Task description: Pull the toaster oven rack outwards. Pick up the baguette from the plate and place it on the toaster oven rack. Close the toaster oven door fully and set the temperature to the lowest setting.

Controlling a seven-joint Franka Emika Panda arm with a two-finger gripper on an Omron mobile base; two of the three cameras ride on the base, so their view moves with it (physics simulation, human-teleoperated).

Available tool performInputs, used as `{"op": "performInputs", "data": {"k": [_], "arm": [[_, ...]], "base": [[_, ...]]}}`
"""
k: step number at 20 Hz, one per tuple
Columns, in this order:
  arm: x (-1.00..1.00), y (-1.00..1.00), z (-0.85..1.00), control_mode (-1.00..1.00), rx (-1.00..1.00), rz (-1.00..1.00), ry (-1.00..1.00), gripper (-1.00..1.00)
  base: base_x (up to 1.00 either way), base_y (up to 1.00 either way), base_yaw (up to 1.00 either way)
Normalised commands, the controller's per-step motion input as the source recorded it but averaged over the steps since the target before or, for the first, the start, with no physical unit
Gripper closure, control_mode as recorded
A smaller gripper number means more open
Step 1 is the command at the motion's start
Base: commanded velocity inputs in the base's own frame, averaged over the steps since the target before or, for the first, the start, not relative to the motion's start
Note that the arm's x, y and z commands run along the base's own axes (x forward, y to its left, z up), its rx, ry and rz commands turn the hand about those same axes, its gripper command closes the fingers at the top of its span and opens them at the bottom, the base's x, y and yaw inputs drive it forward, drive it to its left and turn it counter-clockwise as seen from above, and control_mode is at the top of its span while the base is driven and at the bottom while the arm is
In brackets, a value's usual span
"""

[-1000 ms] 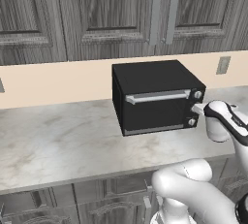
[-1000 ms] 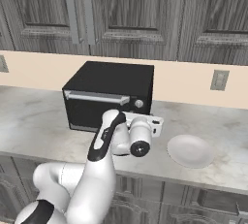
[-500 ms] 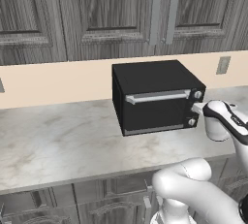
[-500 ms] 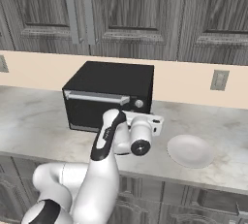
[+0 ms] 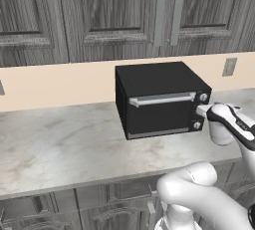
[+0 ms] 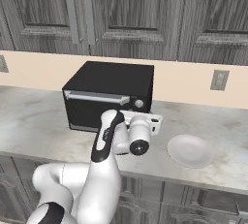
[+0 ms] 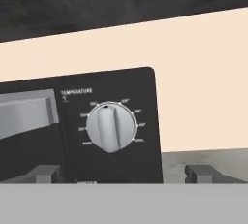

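The black box-shaped toaster oven (image 5: 162,99) sits on the marble counter (image 5: 60,144), its door shut. The gripper (image 7: 121,173), jaws wide apart, faces the silver temperature knob (image 7: 111,127). The round white plate (image 6: 190,151) lies bare.

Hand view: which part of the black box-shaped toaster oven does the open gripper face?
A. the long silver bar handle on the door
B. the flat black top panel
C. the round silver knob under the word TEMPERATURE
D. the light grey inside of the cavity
C: the round silver temperature knob sits centred between and just above the two dark fingertips of the open gripper, on the toaster oven.
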Motion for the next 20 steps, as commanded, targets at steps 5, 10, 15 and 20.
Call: {"op": "performInputs", "data": {"k": [5,10,15,20], "arm": [[0.0,0.19,0.0,-1.0,-0.02,0.0,-0.12,-1.0],[0.0,0.01,0.0,-1.0,0.0,0.0,-0.06,-1.0],[0.03,0.0,0.0,-1.0,0.0,0.0,0.0,-1.0],[0.02,-0.13,0.05,-1.0,0.01,0.0,0.0,-1.0]], "base": [[0.0,0.0,0.0],[0.0,0.0,0.0],[0.0,0.0,0.0],[0.0,0.0,0.0]]}}
